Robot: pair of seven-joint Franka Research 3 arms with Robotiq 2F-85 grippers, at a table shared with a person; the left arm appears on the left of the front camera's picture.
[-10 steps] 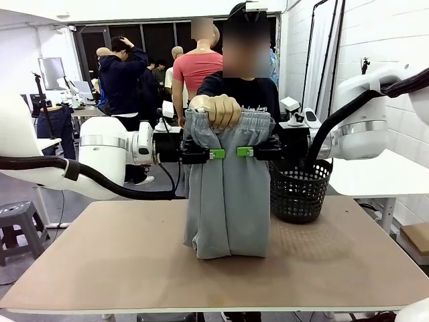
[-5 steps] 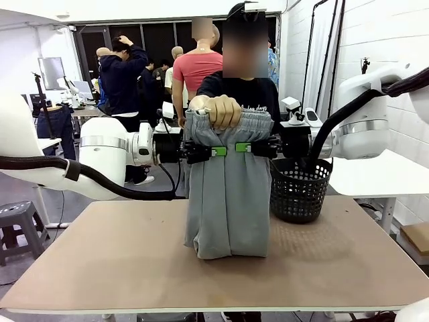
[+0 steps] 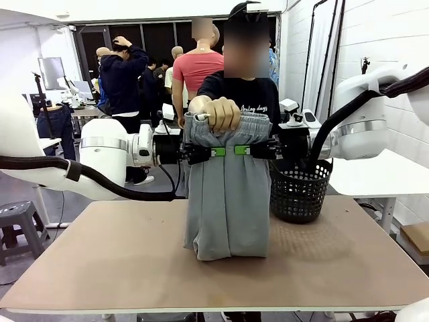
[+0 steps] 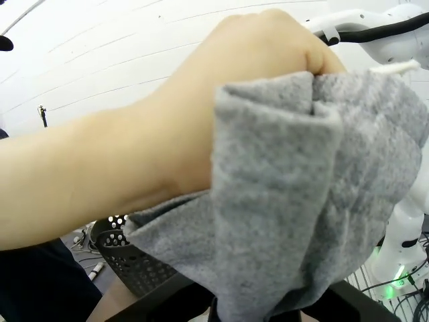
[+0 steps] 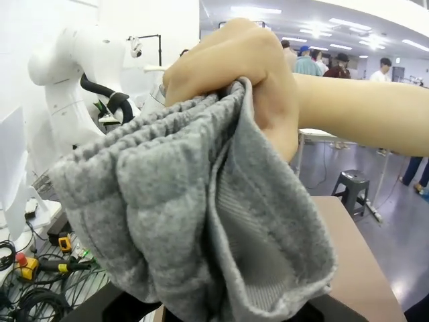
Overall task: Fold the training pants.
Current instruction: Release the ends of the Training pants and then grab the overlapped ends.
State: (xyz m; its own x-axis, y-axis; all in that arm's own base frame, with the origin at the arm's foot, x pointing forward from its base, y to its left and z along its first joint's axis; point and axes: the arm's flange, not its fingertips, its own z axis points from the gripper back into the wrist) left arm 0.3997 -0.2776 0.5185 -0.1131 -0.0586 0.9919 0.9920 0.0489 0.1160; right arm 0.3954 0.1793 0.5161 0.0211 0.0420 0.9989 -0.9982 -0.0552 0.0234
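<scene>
Hanging upright at table centre: the training pants [image 3: 226, 201], light grey, waistband bunched in the person's hand [image 3: 219, 113], lower end hanging straight. Left end effector [image 3: 216, 152] was clenched on the fabric just below the waistband, at 9 o'clock of the garment; right end effector [image 3: 241, 150] likewise clenched on it from 3 o'clock, the green pads nearly meeting. In both wrist views cloth covered the fingers, so the exact hold was probably a pinch of gathered layers. Black mesh basket [image 3: 300, 191] stood at 3 o'clock, just beside. Progress: early; garment taken up, no flat fold laid yet.
</scene>
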